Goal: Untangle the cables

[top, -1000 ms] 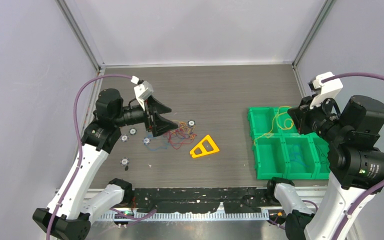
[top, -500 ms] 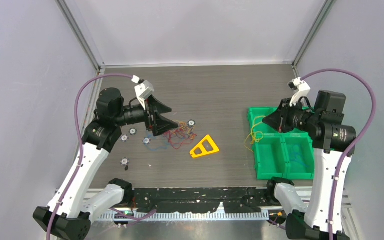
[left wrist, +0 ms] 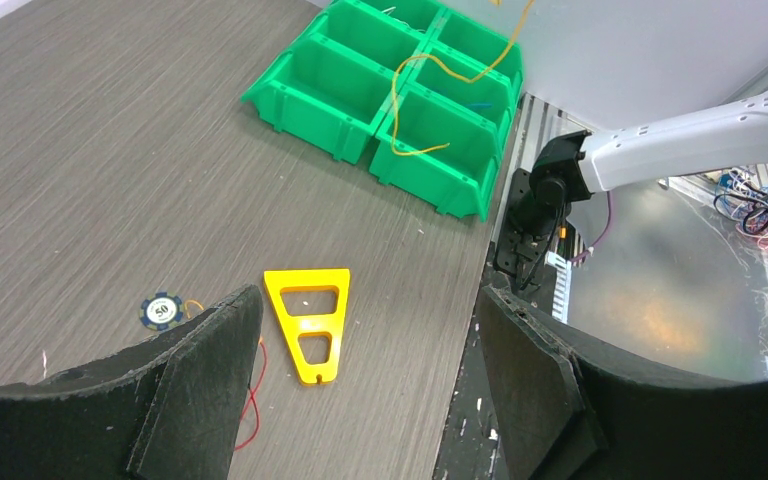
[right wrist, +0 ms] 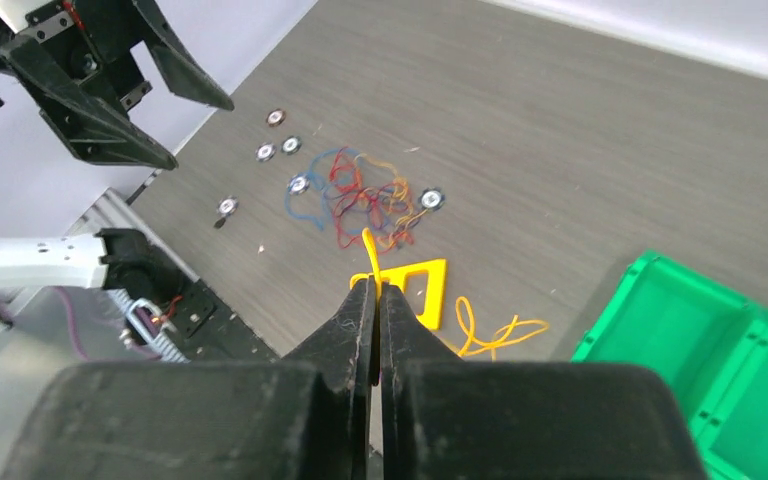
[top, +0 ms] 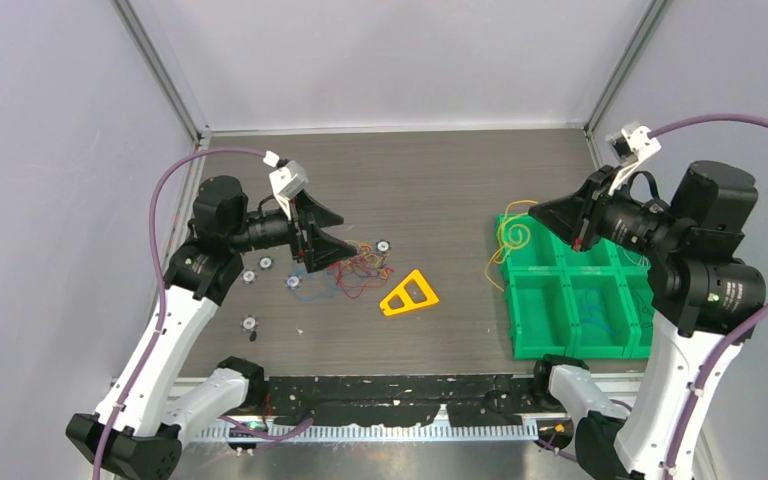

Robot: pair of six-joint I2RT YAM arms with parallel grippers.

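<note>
Yellow cable (top: 513, 235) has risen, pinched in right fingers (right wrist: 355, 325); left fingers (left wrist: 210, 370) gape near tangle (top: 355, 268).

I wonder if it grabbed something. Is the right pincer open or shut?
Shut. The right pincer has its jaws pressed together on a thin yellow wire, which dangles from them.

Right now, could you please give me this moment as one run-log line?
right end effector: shut on yellow cable | left end effector: open | cable tangle: on table

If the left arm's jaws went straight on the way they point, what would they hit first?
Likely the table right beside the yellow triangle; depth is unclear.
</note>
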